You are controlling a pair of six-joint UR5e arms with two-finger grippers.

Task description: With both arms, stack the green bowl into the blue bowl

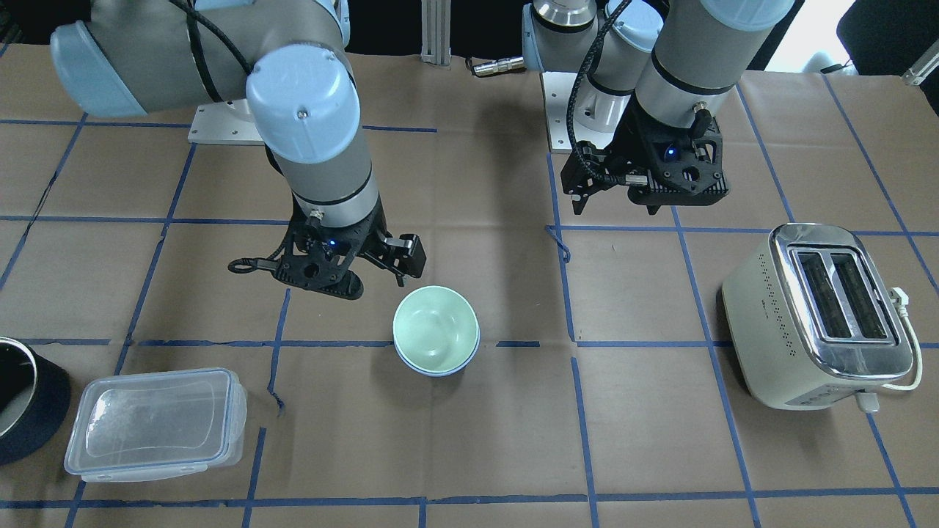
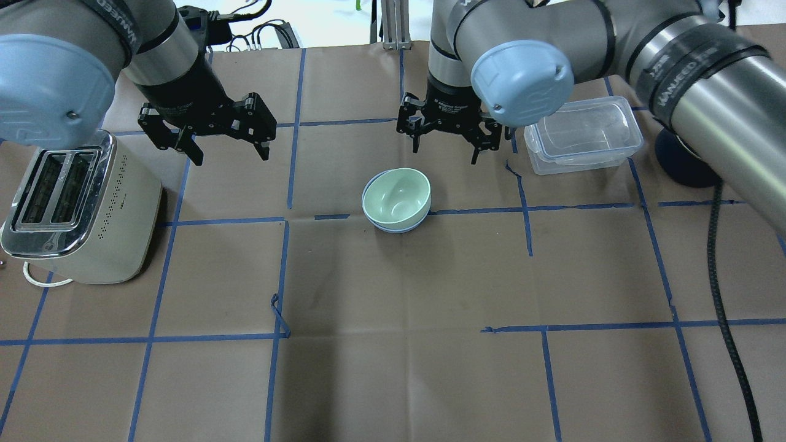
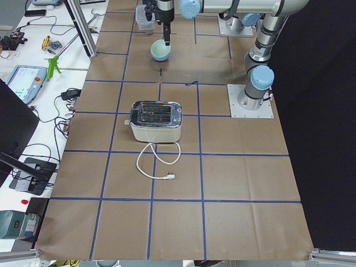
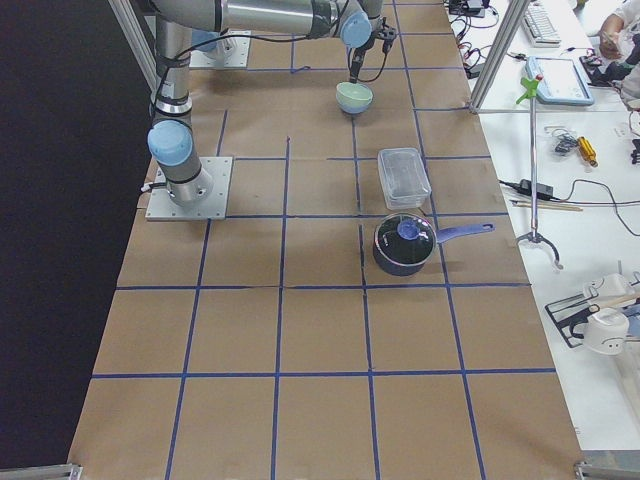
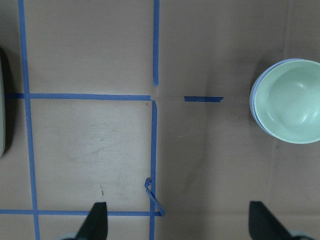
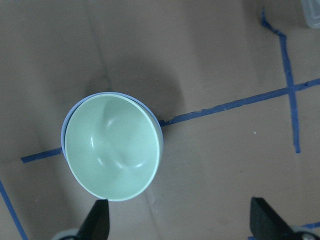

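Jaws wide; smooth round green bowl (image 2: 398, 195)

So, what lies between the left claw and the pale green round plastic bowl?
Only bare brown paper crossed by one blue tape line separates the left claw from the green bowl, in the overhead view.

Toaster (image 3: 156, 120) mid-table, green bowl (image 3: 160, 50) far beyond

green bowl (image 2: 398, 195) nested in blue bowl (image 2: 393, 228) (upright)
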